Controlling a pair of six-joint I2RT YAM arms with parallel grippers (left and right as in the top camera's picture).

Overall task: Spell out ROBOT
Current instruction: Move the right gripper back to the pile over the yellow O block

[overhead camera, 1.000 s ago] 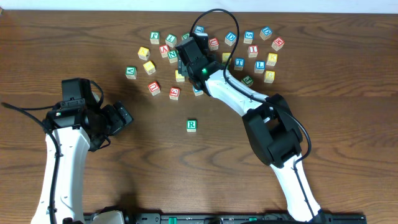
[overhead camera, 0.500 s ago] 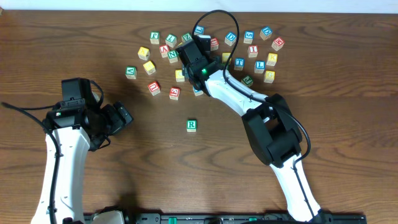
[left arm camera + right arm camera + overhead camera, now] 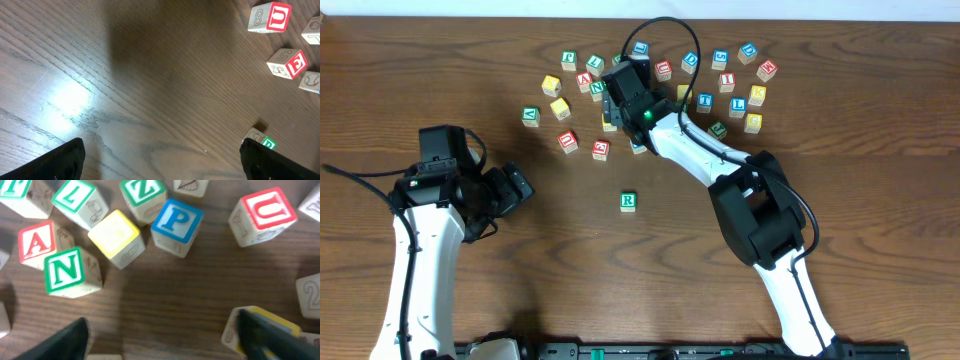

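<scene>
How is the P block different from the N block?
The P block has a blue letter and frame; the N block has green. The P block sits beside the Z block; the N block sits beside the red A block. Both are wooden cubes, letters up.

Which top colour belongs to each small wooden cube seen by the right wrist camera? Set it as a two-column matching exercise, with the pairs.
Column one
1. wooden cube lettered N
2. wooden cube lettered P
3. wooden cube lettered U
4. wooden cube with a blank top

Column two
a. red
b. yellow
c. green
d. blue

Pairs: 1-c, 2-d, 3-a, 4-b
</scene>
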